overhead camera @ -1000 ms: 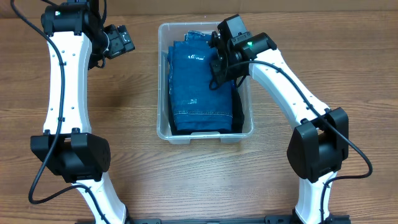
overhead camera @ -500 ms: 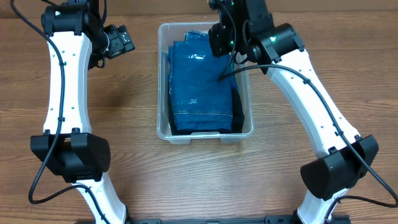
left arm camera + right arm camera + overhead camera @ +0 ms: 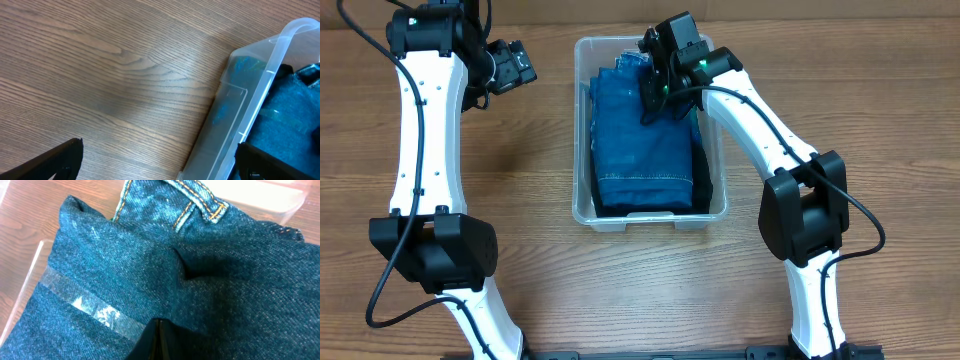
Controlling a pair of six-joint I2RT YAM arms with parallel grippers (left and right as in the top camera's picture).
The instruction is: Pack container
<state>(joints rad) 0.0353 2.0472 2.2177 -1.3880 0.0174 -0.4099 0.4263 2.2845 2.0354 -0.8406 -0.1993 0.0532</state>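
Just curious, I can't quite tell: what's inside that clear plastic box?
Folded blue jeans fill most of the container, with something black showing along their right side and front end. Whatever lies beneath the jeans, including the container's floor, is covered.

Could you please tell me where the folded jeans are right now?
Overhead, the jeans lie inside the container at centre, with the right pincer over their far end.

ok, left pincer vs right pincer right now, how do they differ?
Position: the left pincer hangs over bare table left of the container; the right pincer is inside it, over the folded jeans. State: the left pincer's jaws stand wide apart, nothing between them; the right pincer's are closed together, tips at the denim. Shared: neither visibly grips anything.
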